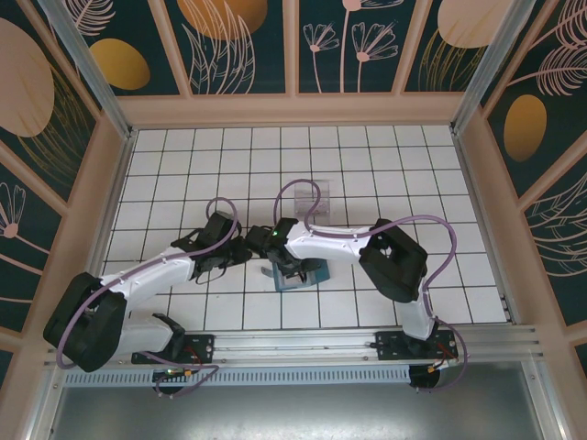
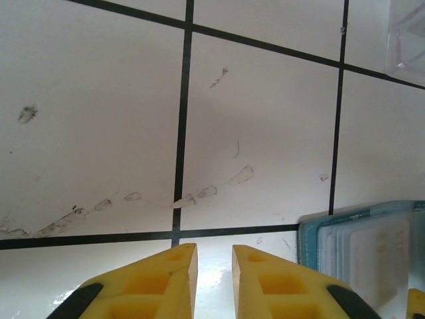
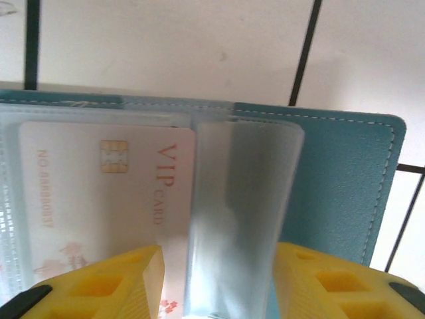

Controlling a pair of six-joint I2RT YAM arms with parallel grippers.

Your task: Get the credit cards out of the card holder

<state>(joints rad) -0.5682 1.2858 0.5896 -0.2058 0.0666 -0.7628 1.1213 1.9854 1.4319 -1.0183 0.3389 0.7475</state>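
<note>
Closest to the lens, the right gripper point(image 3: 219, 286), yellow fingers point(image 3: 99, 286) parted astride a clear sleeve leaf point(image 3: 239, 212) lifted off the open card holder point(image 3: 345, 179). Released rather than clenched, with contact between pads and plastic impossible to settle from this close. Poised directly over the card holder's spread pages, pointing down at them. Pale credit card point(image 3: 106, 193) lodged in a sleeve of the card holder, just beside the lifted leaf, on the side away from the bare teal cover, one edge passing under a finger. Lettering on it turned toward the wrist, so long axis judged to run in line with the fingers, not across them. Left gripper point(image 2: 214, 262) just off the card holder's left side, low over bare tile, all but closed on nothing. Card holder itself flat on the table point(image 1: 367, 165), under the right gripper. Nearer arm for the pull clearly the right, needing only a small shift off the leaf toward the card.
</note>
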